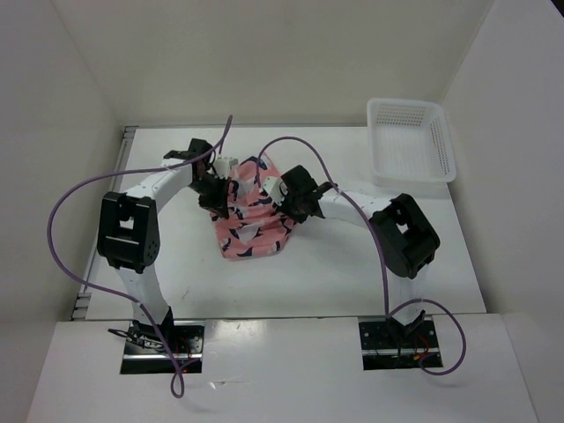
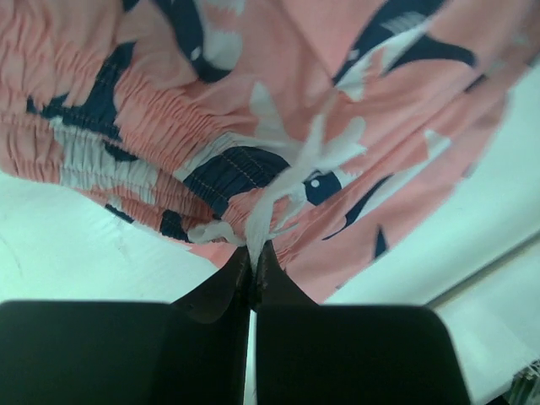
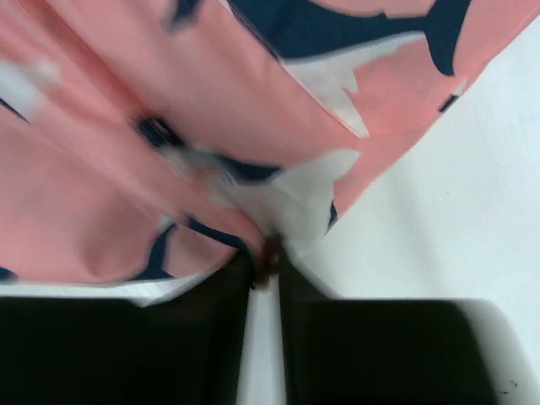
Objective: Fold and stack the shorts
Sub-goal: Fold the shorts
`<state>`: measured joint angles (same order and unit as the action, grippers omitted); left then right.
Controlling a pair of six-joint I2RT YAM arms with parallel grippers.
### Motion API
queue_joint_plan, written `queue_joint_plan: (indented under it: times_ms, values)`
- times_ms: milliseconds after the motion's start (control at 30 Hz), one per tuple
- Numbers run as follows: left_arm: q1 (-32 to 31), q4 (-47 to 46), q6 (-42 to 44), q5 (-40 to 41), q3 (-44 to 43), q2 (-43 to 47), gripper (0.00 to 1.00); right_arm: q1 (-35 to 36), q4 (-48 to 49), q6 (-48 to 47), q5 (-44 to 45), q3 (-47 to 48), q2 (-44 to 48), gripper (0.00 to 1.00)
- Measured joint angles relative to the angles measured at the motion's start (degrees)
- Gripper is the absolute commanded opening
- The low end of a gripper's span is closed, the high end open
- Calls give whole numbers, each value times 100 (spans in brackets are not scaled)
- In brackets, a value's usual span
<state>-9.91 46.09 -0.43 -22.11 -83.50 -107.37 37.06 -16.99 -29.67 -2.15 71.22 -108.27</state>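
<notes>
The salmon-pink shorts (image 1: 251,220) with navy-and-white shapes hang bunched between both grippers above the table's middle, their lower part resting on the table. My left gripper (image 1: 214,196) is shut on the waistband edge at the white drawstring (image 2: 278,198); its jaws are closed on cloth in the left wrist view (image 2: 253,257). My right gripper (image 1: 286,201) is shut on the shorts' other edge; its jaws pinch the cloth in the right wrist view (image 3: 270,253). The shorts fill the upper part of both wrist views (image 2: 278,101) (image 3: 194,110).
A white plastic mesh basket (image 1: 410,141) stands at the table's far right corner. White walls enclose the table on the left, back and right. Purple cables loop over both arms.
</notes>
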Motion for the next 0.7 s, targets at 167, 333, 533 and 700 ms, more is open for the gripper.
queue_joint_plan:
  times_ms: [167, 333, 533, 700]
  values:
    - [74, -127, 17, 295, 675, 20, 16, 17, -437, -127, -111, -24, 66, 62]
    - [179, -127, 13, 490, 852, 70, 31, -175, -868, -50, -636, 48, 407, 80]
    - [275, -48, 35, 566, 616, 380, 53, -940, -636, 857, -1510, 824, 782, 81]
    - [619, -243, 20, 378, -330, 385, 58, -973, -173, 2070, -1845, 1303, 295, 80]
